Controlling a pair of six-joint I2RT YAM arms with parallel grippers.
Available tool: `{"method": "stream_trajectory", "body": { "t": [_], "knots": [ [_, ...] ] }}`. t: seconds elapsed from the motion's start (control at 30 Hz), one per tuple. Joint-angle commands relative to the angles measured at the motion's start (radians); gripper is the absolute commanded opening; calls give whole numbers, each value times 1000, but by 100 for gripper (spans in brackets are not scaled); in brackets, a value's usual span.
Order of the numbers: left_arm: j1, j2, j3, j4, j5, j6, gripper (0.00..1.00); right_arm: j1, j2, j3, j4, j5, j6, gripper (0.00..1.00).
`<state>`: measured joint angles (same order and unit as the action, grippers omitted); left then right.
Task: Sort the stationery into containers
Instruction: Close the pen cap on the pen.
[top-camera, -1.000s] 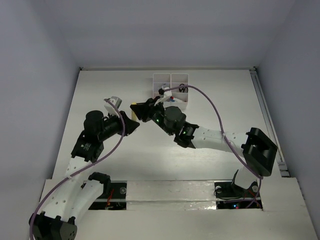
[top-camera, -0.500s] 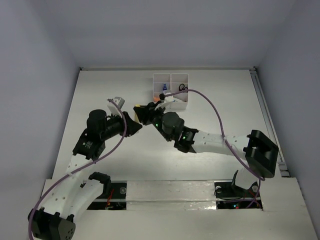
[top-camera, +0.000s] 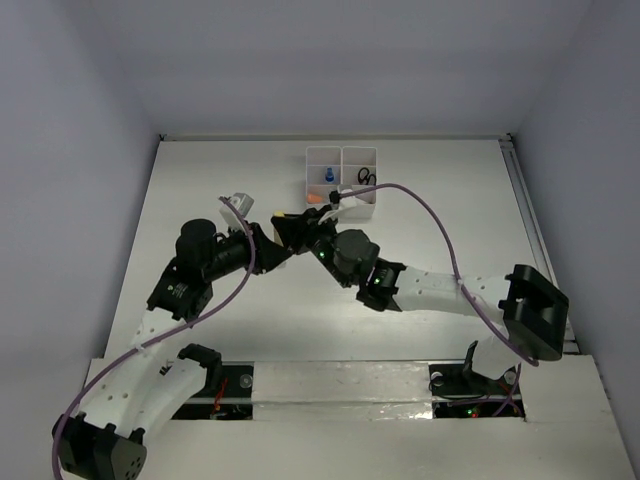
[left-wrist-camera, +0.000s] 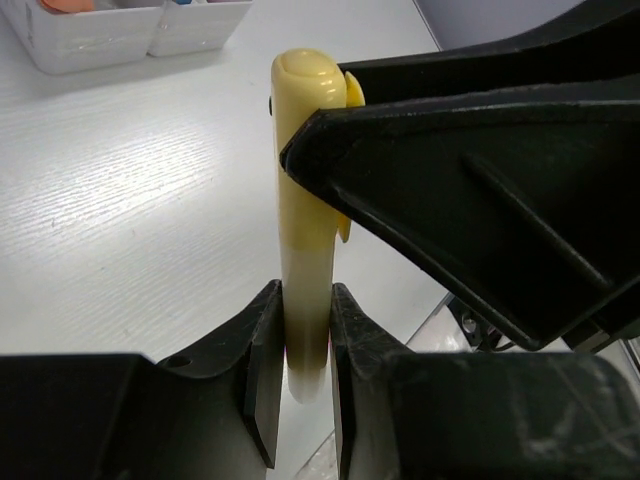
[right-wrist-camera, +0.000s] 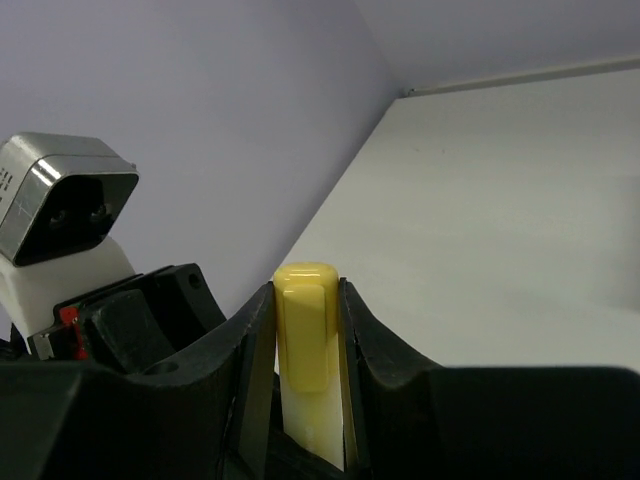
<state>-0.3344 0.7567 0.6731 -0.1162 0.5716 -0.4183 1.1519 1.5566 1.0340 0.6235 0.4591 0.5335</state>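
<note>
White links (top-camera: 440, 290), black joints (top-camera: 530, 315), purple cables (top-camera: 398, 186); left end effector (left-wrist-camera: 305, 330) and right end effector (right-wrist-camera: 308, 320) black

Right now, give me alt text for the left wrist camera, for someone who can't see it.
A cream-yellow tube is held by both arms: the left gripper clamps its lower end, the right gripper its upper part from the right. Behind, a white organiser tray sits on the white table at top left.
</note>
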Motion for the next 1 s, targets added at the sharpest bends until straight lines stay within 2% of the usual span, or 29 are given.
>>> {"method": "stream_trajectory", "body": {
  "t": [0.0, 0.1, 0.3, 0.43, 0.53, 0.97],
  "knots": [
    [11, 0, 91, 365, -217, -8, 0, 65, -36, -63, -151, -361, 141, 0],
    [-14, 10, 127, 314, -257, 44, 0, 46, -59, -74, -174, -425, 164, 0],
    [-37, 10, 178, 228, -337, 159, 0, 37, -145, -95, -272, -392, 132, 0],
    [-37, 13, 183, 228, -328, 168, 0, 28, -187, -107, -337, -381, 88, 0],
    [-37, 35, 212, 234, -311, 167, 0, 28, -179, -106, -367, -445, 71, 0],
    [-57, 145, 426, 239, -306, 182, 0, 28, -119, -184, -346, -545, 62, 0]
  ]
}}
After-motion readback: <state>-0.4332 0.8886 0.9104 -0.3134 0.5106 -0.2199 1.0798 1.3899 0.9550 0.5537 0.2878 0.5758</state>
